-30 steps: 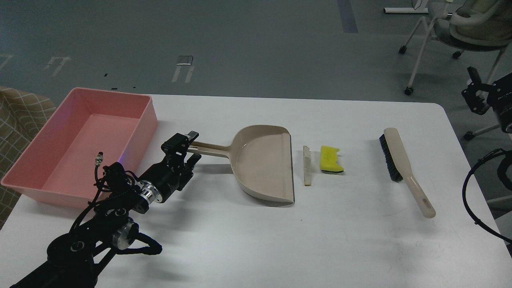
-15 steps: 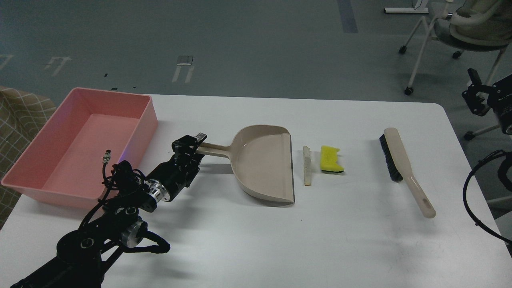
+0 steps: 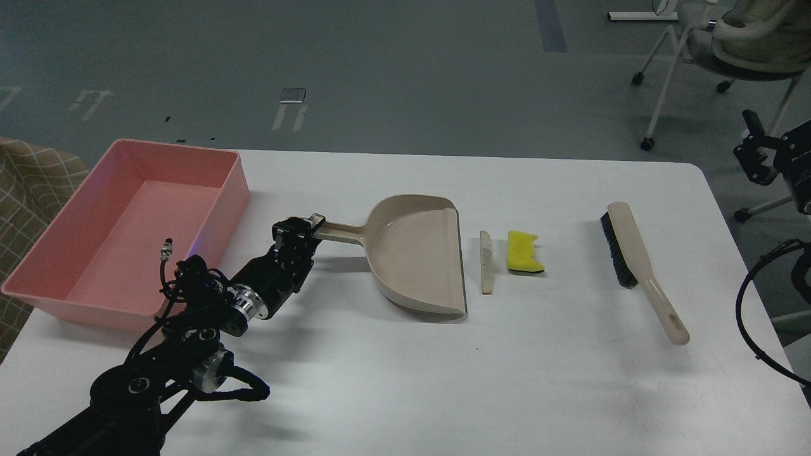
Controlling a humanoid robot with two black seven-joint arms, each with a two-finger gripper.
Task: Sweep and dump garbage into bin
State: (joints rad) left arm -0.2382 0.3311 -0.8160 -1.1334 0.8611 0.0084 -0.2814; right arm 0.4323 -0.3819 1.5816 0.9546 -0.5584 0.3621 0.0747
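The garbage lies mid-table: a thin whitish slice [image 3: 486, 262] and a yellow sponge chunk [image 3: 525, 252] just right of it. The beige dustpan [image 3: 418, 253] sits left of them, its open mouth facing the slice with a small gap between. My left gripper [image 3: 308, 227] is shut on the end of the dustpan's handle [image 3: 339, 234]. The pink bin [image 3: 136, 218] stands at the table's left end, beside my left arm. My right gripper [image 3: 755, 153] hangs off the table's right edge, small and dark.
A beige brush with black bristles [image 3: 637, 263] lies right of the sponge, handle toward me. An office chair [image 3: 728, 44] stands on the floor beyond the table's right corner. A black cable loop [image 3: 754, 316] hangs at the right edge.
My left gripper moved right and forward onto the dustpan handle and closed on it. The dustpan now sits slightly higher in view. The garbage and brush have not moved.
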